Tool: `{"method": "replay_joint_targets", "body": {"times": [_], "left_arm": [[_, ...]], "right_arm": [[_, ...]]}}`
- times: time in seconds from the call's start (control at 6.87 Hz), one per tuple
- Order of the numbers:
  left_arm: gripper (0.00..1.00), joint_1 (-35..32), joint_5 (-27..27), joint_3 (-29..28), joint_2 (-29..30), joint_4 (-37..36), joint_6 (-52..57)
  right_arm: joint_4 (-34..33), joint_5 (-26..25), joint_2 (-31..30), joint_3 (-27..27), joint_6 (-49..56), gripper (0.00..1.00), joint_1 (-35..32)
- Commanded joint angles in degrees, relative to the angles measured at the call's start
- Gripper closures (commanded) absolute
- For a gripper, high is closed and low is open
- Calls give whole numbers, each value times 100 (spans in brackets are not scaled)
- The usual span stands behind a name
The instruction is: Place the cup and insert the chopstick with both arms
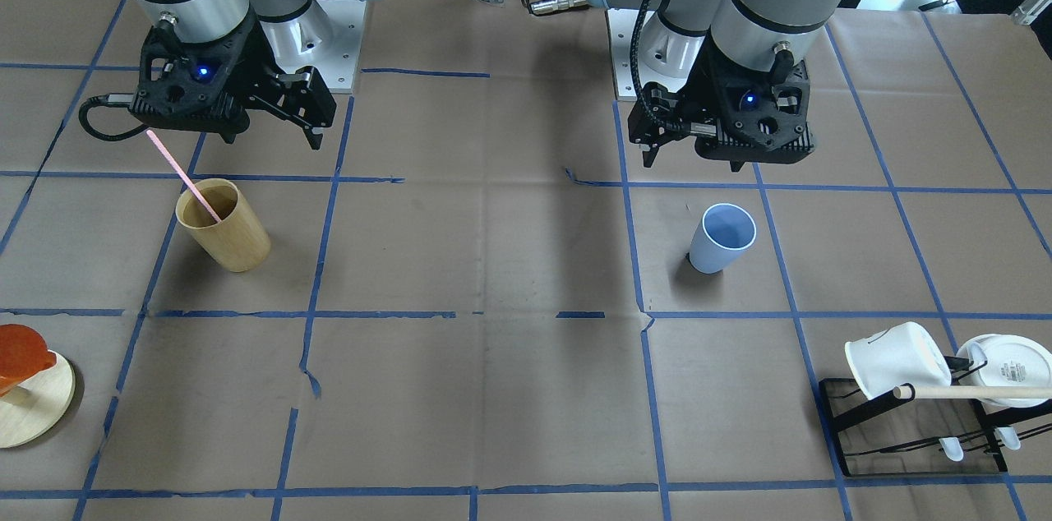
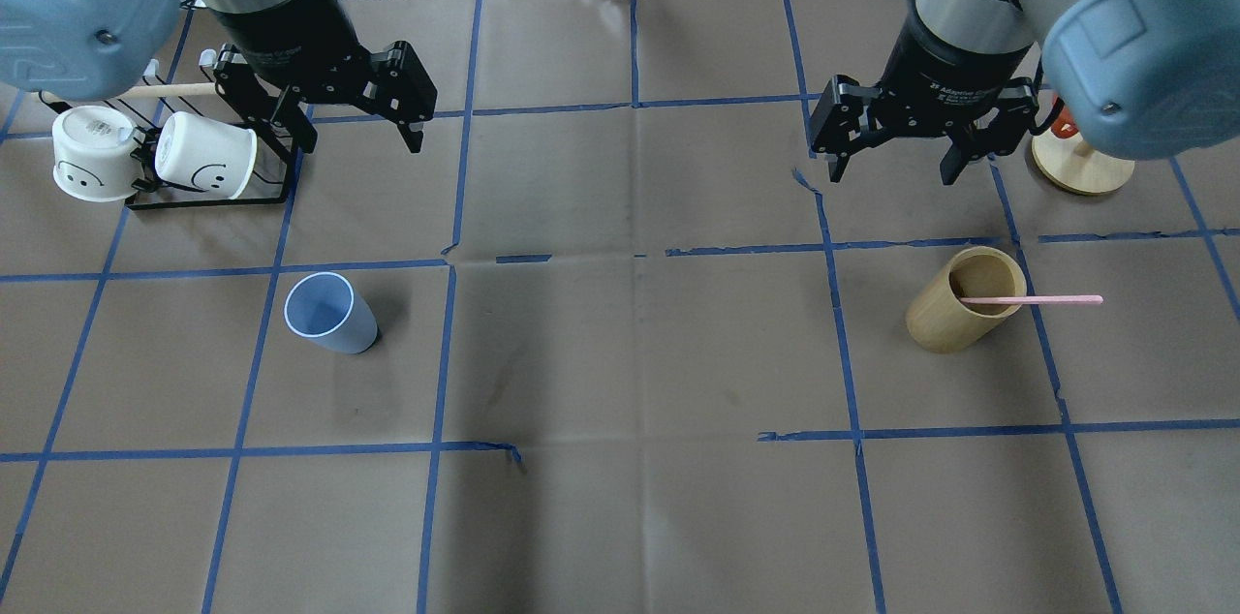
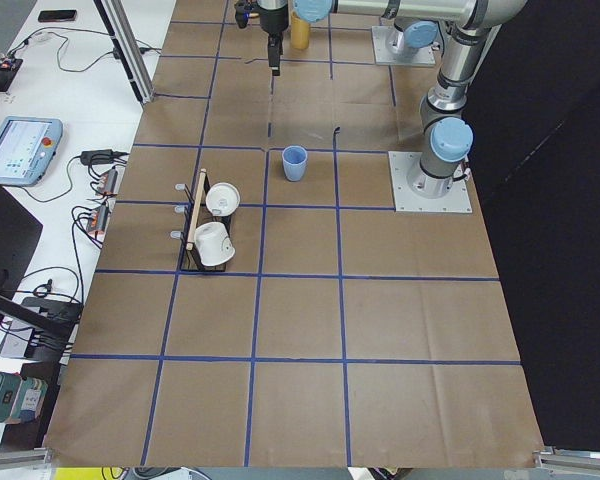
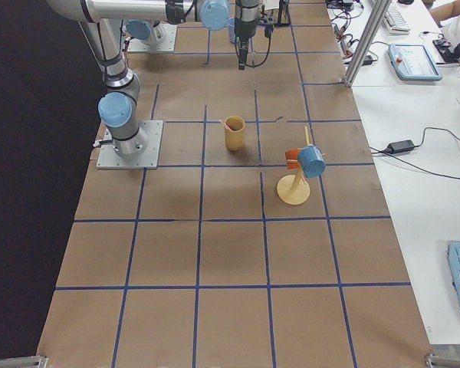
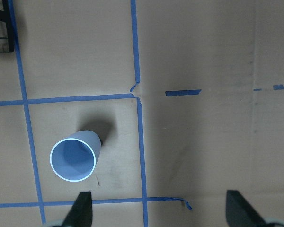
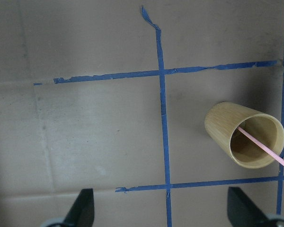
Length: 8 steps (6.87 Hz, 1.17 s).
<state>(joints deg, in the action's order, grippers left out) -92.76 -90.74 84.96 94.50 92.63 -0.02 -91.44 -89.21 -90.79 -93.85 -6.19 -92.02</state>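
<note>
The light blue cup [image 2: 329, 312] stands upright and empty on the table's left half; it also shows in the front view [image 1: 722, 237] and the left wrist view [image 5: 75, 157]. The pale pink chopstick [image 2: 1032, 300] leans inside a tan wooden cup [image 2: 964, 299] on the right half, its top poking out over the rim; it also shows in the right wrist view [image 6: 265, 151]. My left gripper [image 2: 354, 115] hangs open and empty above the table, beyond the blue cup. My right gripper [image 2: 891, 170] hangs open and empty beyond the wooden cup.
A black rack [image 2: 208, 198] with two white mugs [image 2: 203, 168] and a beige wooden rod [image 2: 170, 92] stands at the far left. A round wooden stand [image 2: 1080, 170] with an orange piece stands at the far right. Blue tape lines grid the brown table cover.
</note>
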Motion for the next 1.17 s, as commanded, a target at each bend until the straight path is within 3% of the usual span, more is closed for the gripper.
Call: {"method": "replay_joint_targets", "body": {"times": [0.0,0.58,1.02], "left_arm": [[0,4,-22,3,-97,44,-15],[0,65,-14,-6,-116,18,-42],[0,161,-31,3,-142,113,-76]], "right_arm": [[4,0,0,7,4,0,0],[-22,35,44,-72,265,0,17],[-390,-26,124,-658,2579,0,752]]}}
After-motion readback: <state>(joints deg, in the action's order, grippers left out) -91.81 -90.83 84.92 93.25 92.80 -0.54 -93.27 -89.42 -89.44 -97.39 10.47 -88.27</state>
